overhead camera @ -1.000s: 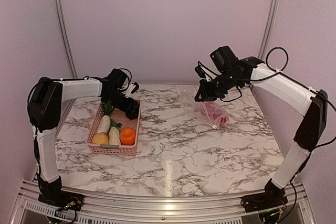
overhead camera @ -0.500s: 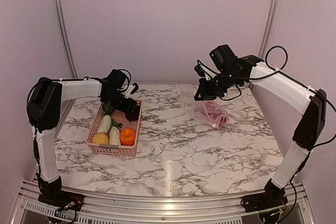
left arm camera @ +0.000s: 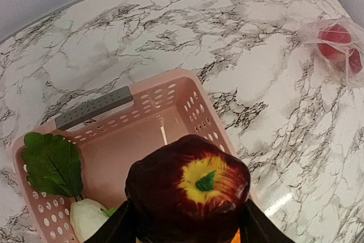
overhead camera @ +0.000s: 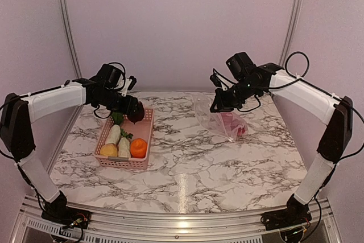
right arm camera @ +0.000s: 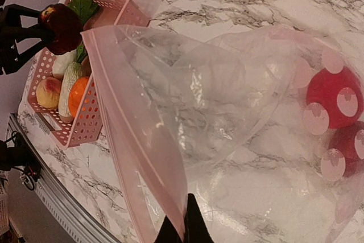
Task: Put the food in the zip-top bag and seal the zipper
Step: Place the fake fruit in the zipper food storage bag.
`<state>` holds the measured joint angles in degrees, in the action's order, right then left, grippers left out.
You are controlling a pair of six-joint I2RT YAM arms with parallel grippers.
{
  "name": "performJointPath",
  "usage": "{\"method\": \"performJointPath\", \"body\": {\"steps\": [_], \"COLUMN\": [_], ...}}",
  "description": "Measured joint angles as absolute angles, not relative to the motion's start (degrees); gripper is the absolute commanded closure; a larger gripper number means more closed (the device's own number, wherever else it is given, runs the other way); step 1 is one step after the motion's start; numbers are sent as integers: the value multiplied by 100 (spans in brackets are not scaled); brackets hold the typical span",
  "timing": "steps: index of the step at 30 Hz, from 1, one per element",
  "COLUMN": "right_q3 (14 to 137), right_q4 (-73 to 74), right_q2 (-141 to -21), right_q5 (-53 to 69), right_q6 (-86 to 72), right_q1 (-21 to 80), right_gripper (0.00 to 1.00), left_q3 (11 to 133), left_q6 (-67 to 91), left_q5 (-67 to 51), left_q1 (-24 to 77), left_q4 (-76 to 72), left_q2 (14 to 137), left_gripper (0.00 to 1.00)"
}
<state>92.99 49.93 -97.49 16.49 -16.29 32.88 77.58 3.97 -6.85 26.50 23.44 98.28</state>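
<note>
My left gripper point(overhead camera: 135, 116) is shut on a dark red apple-like piece of food point(left arm camera: 187, 194), held just above the far end of the pink basket point(overhead camera: 122, 163). In the basket lie two white radishes point(overhead camera: 112, 135), an orange point(overhead camera: 138, 148) and a yellow fruit point(overhead camera: 108, 150). Over at the right, my right gripper point(right arm camera: 185, 226) is shut on the mouth edge of the zip-top bag point(right arm camera: 199, 95) and holds it lifted and gaping. The zipper point(right arm camera: 114, 101) runs along that raised edge. Red spotted pieces point(right arm camera: 333, 98) lie at the bag's bottom on the table.
The pink basket point(left arm camera: 187, 92) has a grey handle point(left arm camera: 94, 107) at its far end and a green leaf point(left arm camera: 54, 163) inside. Marble tabletop lies between basket and bag. Walls stand close at the back and on both sides.
My left gripper has closed on the dark red piece and raised it out of the basket, its wrist swinging left. The right arm and bag have hardly moved.
</note>
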Motion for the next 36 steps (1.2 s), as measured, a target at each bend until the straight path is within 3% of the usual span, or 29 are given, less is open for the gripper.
{"method": "performJointPath", "body": {"steps": [9, 22, 36], "right_q3": [9332, 9867, 10134], "right_q4": [4993, 5109, 5039], "right_q2": [-9749, -9749, -9749], "right_q5": [1737, 1754, 2084], "right_q6": [-1627, -1584, -1887], "right_q1": [3291, 3291, 3291], "right_gripper": [100, 100, 100], "left_q3": [7472, 8569, 8818], "left_q6": [1426, 1793, 2458], "left_q5": [-810, -1131, -1299], "left_q1": [3063, 4453, 5011], "left_q4": [1420, -381, -1444], "left_q2": [8866, 9153, 9826], "left_gripper": [57, 63, 69]}}
